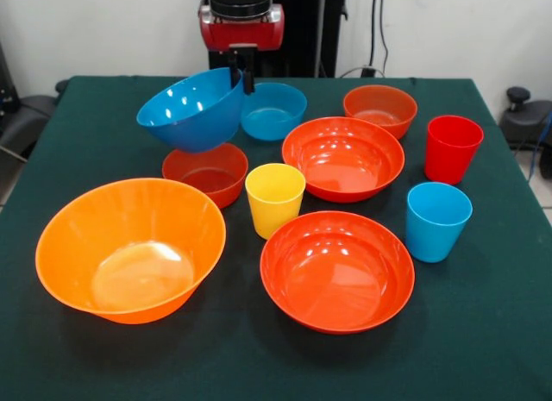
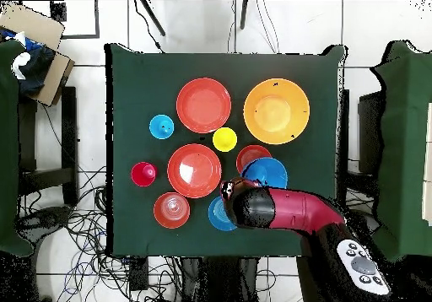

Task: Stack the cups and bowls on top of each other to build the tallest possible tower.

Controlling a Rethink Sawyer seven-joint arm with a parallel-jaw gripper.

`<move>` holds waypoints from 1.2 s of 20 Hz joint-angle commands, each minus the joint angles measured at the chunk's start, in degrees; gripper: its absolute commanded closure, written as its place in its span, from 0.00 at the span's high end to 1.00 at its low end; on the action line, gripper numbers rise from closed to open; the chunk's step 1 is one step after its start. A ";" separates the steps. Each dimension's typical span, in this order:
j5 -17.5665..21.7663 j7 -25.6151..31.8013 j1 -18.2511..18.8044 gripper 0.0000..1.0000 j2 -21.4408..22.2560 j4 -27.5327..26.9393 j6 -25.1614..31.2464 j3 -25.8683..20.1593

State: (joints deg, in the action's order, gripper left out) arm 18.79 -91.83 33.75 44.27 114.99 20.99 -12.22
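1. While the large blue bowl is carried tilted above the desk, the step in hand is judged to be its transfer onto another bowl; no tower has yet been built, and every other piece stands alone.
2. At the left of the front view, the huge orange bowl is seen upright and empty, near the front edge.
3. Just right of it and farther back, a small red-orange bowl lies directly under the lifted blue bowl, so a lowering there seems likely; levelling the tilted bowl would be called for first.
4. The claw is pinched on the right rim of the large blue bowl, with the arm brought down from above, its wrist near vertical.
5. Further right, the small blue bowl, the yellow cup and two wide red-orange bowls are set apart.
6. At the right, the other small red-orange bowl, the red cup and the light blue cup remain unstacked.
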 commanded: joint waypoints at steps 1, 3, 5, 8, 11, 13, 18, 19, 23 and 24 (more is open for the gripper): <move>-1.51 -1.35 -0.46 0.00 -4.13 -5.69 4.58 -5.99; -1.45 -1.01 -0.36 0.00 -4.86 -6.51 4.82 -6.28; -1.08 -0.70 0.14 0.00 -4.84 -5.99 4.39 -6.53; -1.03 -0.31 0.12 0.00 -5.42 -7.08 4.97 -6.76; -0.92 -0.18 0.33 0.00 -5.75 -7.28 4.90 -7.02; -0.92 -0.24 0.40 0.00 -5.60 -7.22 5.02 -7.06; -0.80 -0.28 0.44 0.00 -5.54 -7.62 5.68 -7.32; -0.79 -0.28 0.45 0.00 -5.46 -7.64 5.80 -7.39; -0.75 -0.30 0.48 0.00 -5.39 -7.81 6.14 -7.57; -0.76 -0.31 0.49 0.00 -5.50 -7.99 6.21 -7.59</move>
State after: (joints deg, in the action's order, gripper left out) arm 18.81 -91.83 34.06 41.89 110.74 21.50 -15.21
